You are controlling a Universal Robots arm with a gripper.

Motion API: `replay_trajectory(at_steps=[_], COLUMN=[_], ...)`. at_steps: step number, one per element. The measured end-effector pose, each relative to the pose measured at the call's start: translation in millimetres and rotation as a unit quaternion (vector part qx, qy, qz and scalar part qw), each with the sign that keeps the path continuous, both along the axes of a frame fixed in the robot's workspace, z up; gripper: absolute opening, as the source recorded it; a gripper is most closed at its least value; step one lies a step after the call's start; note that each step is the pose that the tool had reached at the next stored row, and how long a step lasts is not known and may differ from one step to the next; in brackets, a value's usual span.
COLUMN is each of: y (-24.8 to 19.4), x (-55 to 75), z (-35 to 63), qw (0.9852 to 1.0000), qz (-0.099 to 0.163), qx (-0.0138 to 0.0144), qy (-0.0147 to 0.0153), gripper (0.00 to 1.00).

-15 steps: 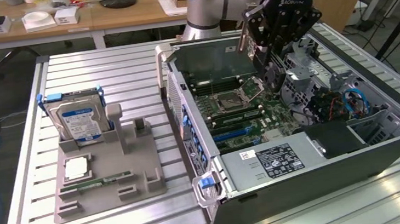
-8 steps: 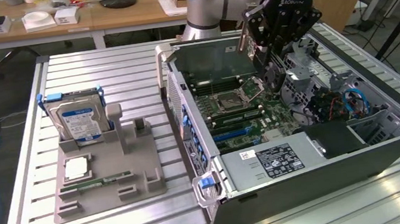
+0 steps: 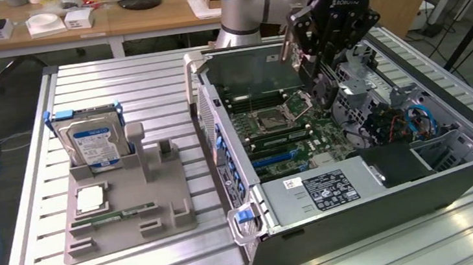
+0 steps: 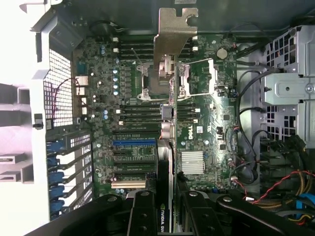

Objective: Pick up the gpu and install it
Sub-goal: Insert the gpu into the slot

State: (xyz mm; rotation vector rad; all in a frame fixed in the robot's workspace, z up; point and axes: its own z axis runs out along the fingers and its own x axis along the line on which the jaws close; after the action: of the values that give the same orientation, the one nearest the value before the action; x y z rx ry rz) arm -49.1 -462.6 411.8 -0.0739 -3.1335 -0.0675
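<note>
My gripper (image 3: 313, 47) hangs over the open computer case (image 3: 255, 235) and is shut on the gpu (image 3: 321, 88), a thin dark card held on edge above the motherboard (image 3: 275, 125). In the wrist view the gpu (image 4: 170, 147) appears edge-on, running from between my black fingers (image 4: 142, 214) out to its silver end bracket (image 4: 174, 32). The card is over the board's middle, across the processor socket (image 4: 150, 81), and sits beside the blue expansion slot (image 4: 134, 143), not in it. My gripper (image 4: 170, 214) clamps the card's near end.
A grey fixture tray (image 3: 127, 211) on the slatted table holds an upright hard drive (image 3: 92, 143), a small chip (image 3: 91, 197) and a green memory stick (image 3: 114, 216). Inside the case are a power supply (image 3: 324, 189), drive cages (image 4: 290, 88) and loose cables (image 3: 418, 121).
</note>
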Motion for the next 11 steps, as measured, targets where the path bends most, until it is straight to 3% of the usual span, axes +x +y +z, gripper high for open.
replay_trajectory(at_steps=[11], y=[0.0], x=[0.0], z=[-0.2], qw=[0.9988], qz=[0.05], qx=[0.0], qy=[0.0], gripper=[0.26])
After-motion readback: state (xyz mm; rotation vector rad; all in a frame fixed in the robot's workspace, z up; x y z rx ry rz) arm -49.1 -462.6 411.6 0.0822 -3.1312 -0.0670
